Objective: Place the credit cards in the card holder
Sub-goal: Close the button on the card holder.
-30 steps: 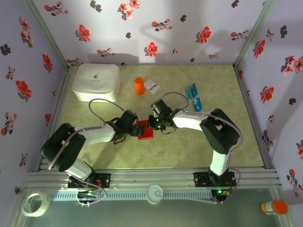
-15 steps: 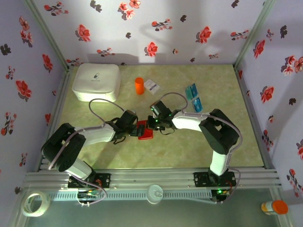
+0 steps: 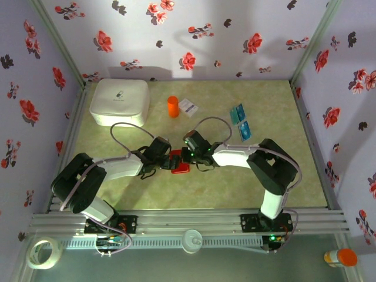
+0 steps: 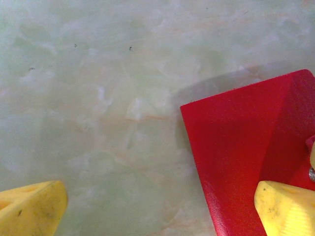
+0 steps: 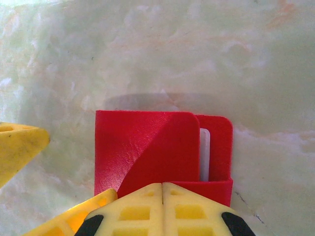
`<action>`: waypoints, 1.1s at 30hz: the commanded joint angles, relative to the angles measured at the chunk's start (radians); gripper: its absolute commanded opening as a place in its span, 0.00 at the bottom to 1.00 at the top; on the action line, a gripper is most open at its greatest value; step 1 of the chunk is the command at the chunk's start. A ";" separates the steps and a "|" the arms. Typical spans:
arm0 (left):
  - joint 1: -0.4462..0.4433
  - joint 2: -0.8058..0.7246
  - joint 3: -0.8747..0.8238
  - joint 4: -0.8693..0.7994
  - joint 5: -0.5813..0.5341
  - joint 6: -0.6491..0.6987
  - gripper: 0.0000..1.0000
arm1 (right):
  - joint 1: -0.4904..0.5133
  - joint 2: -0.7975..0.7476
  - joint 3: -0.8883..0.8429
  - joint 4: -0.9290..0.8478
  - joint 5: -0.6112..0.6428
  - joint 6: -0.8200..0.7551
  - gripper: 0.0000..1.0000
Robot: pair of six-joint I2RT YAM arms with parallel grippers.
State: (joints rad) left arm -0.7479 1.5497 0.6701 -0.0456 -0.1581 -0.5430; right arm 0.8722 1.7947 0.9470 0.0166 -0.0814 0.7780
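From above, the left claw and right claw meet at the red card holder mid-surface; the credit cards lie far right. Left wrist: claw spread wide, one finger over the holder. Right wrist: claw pressed together against the holder's edge.

Top looks down; close wrist views share wallet

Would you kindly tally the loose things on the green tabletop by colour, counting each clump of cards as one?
White: 2, the rounded box and the printed paper card
Orange: 1, the cylinder
Red: 1, the card holder
Blue-teal: 2, the credit card clumps
Total: 6
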 commanded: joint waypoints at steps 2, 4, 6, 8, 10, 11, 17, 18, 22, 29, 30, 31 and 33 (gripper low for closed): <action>-0.006 0.082 -0.047 -0.033 0.044 -0.011 1.00 | 0.091 0.080 -0.091 -0.133 -0.008 -0.011 0.00; -0.007 0.081 -0.048 -0.031 0.044 -0.012 1.00 | 0.111 0.090 -0.110 -0.121 0.007 -0.003 0.00; -0.007 0.078 -0.049 -0.031 0.045 -0.014 1.00 | 0.131 0.100 -0.128 -0.112 0.021 0.004 0.00; -0.007 0.075 -0.051 -0.031 0.044 -0.017 1.00 | 0.154 0.106 -0.150 -0.094 0.036 0.014 0.00; -0.007 0.068 -0.055 -0.028 0.044 -0.022 1.00 | 0.176 0.108 -0.182 -0.077 0.054 0.023 0.00; -0.007 0.064 -0.057 -0.028 0.044 -0.024 1.00 | 0.183 0.108 -0.195 -0.066 0.060 0.026 0.00; 0.013 0.030 -0.065 -0.030 0.045 -0.071 1.00 | 0.214 0.123 -0.268 0.021 0.099 0.027 0.00; 0.019 0.020 -0.071 -0.030 0.044 -0.085 1.00 | 0.219 0.126 -0.279 0.035 0.105 0.026 0.00; 0.052 -0.002 -0.086 -0.037 0.043 -0.140 1.00 | 0.234 0.136 -0.304 0.062 0.128 0.024 0.00; 0.074 -0.003 -0.075 -0.027 0.058 -0.161 1.00 | 0.244 0.168 -0.315 0.072 0.135 0.030 0.00; 0.074 -0.003 -0.072 -0.028 0.059 -0.159 1.00 | 0.244 0.169 -0.315 0.072 0.135 0.032 0.00; 0.074 -0.003 -0.069 -0.030 0.060 -0.158 1.00 | 0.243 0.167 -0.312 0.067 0.135 0.033 0.00; 0.074 -0.006 -0.064 -0.030 0.059 -0.153 1.00 | 0.244 0.160 -0.296 0.045 0.136 0.035 0.00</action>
State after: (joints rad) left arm -0.6991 1.5097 0.6319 0.0109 -0.1078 -0.6437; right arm 1.0439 1.8057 0.7258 0.4419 0.2985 0.8124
